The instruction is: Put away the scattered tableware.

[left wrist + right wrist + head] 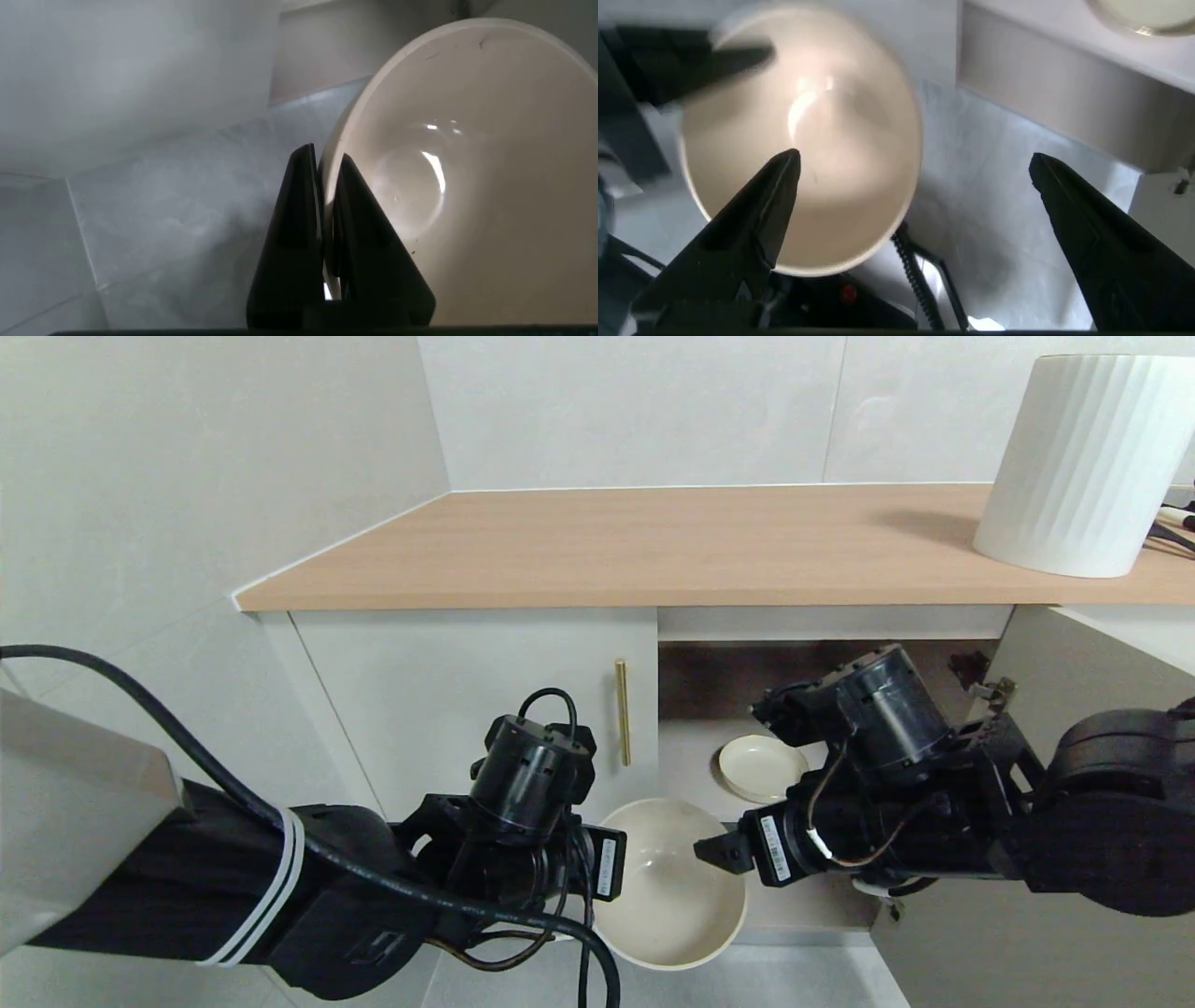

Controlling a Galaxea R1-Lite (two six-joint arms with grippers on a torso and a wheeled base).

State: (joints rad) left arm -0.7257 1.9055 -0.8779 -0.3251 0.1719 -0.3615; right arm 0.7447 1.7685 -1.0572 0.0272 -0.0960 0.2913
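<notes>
A cream bowl [670, 894] hangs in front of the open cabinet, below the counter. My left gripper [605, 870] is shut on its rim; in the left wrist view the two fingers [301, 201] pinch the bowl's [467, 159] edge. My right gripper [719, 852] is just to the right of the bowl and open. Its spread fingers [775, 196] straddle the bowl's rim without touching it. A small cream plate [761, 767] lies on the cabinet's floor, also seen as the plate [1148, 9] from the right wrist.
The cabinet [691, 747] has its right door [1074, 644] swung open and its left door [467, 691] shut, with a brass handle [622, 712]. A white ribbed container [1083, 457] stands on the wooden counter [653, 541]. Grey tiled floor [168, 215] lies below.
</notes>
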